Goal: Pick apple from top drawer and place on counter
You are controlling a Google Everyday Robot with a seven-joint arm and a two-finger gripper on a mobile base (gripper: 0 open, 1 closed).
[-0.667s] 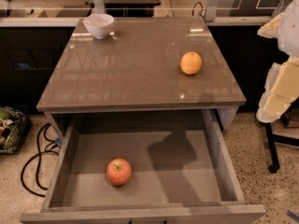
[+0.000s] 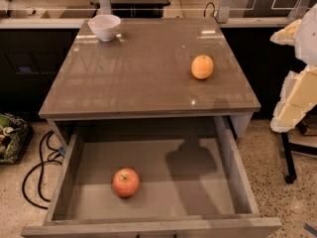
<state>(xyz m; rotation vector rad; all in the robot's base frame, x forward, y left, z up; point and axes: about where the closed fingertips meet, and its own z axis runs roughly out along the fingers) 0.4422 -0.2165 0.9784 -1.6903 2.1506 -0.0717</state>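
Note:
The apple (image 2: pixel 126 182), red with yellowish patches, lies on the floor of the open top drawer (image 2: pixel 198 192), left of the middle and near the front. The counter (image 2: pixel 143 68) is a glossy grey-brown tabletop directly above the drawer. My gripper (image 2: pixel 296 90) shows as cream-coloured parts at the right edge of the view. It is beside the counter's right side, above floor level, well away from the apple and holding nothing that I can see. A shadow falls on the drawer floor right of the apple.
A plain orange fruit (image 2: pixel 202 67) sits on the counter's right half. A white bowl (image 2: pixel 104 27) stands at its back left corner. Black cables (image 2: pixel 39 167) and a bag (image 2: pixel 12 138) lie on the floor left of the drawer. A black stand leg (image 2: pixel 289 157) is at the right.

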